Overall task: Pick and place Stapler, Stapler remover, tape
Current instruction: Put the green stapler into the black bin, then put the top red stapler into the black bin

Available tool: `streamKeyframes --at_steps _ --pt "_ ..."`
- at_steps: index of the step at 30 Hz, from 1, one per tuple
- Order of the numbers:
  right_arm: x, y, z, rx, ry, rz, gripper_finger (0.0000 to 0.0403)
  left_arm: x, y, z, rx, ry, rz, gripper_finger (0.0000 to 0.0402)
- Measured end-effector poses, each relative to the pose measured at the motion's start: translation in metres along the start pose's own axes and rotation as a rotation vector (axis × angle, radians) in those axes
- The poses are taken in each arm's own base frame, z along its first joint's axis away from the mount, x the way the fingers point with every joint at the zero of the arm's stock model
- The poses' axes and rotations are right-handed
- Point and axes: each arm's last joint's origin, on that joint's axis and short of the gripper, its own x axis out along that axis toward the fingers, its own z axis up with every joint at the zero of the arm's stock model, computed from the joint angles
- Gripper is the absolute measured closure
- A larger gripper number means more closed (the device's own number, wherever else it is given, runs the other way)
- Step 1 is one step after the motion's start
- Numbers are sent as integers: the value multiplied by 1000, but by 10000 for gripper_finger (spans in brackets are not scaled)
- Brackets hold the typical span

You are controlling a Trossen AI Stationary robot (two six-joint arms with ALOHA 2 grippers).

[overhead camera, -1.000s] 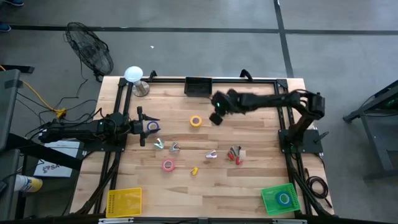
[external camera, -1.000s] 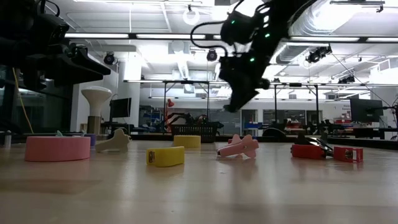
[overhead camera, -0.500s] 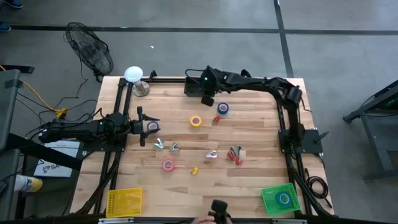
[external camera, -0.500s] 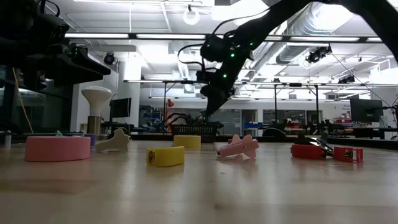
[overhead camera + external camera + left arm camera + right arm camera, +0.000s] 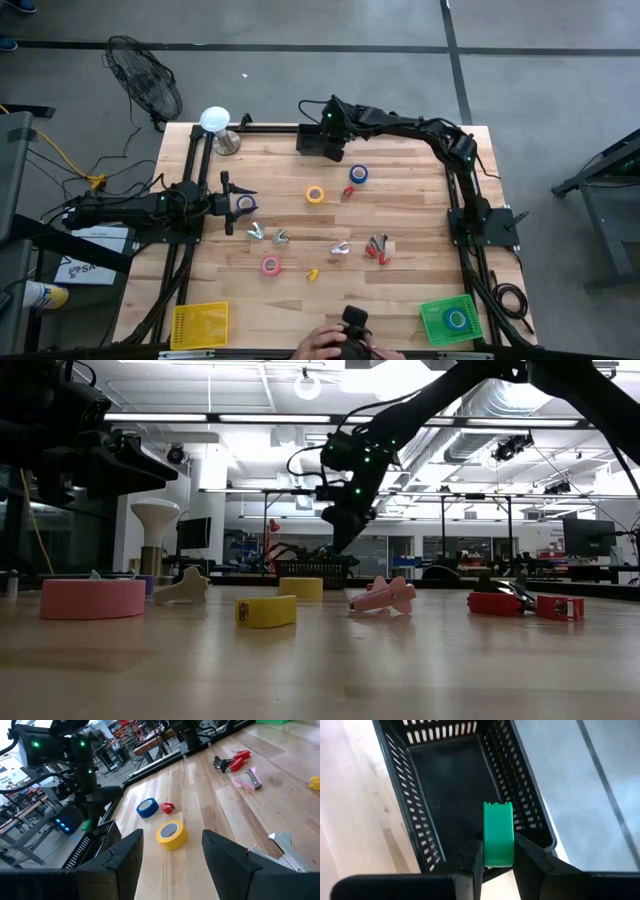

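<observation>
Now the right gripper [image 5: 497, 855] hangs directly above the black basket [image 5: 425, 835] at the table's far edge, its fingers clamped on a small green stapler [image 5: 498, 834] remover, long axis pointing down into the basket. The high view hides the stapler remover; only the wrist views show it. The left gripper [image 5: 228, 203] waits with fingers apart near a purplish-blue tape roll [image 5: 246, 203].

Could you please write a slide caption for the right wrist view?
Right gripper holds a green stapler remover above the empty black basket.
</observation>
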Motion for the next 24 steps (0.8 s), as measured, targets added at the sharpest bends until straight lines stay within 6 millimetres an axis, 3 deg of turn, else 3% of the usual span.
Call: streamKeyframes --at_steps 9,24 --pt "0 -2 -2 30 4 31 325 0 0 0 0 -1 0 204" --pt "-4 2 -5 38 53 27 257 0 0 0 0 0 0 204"
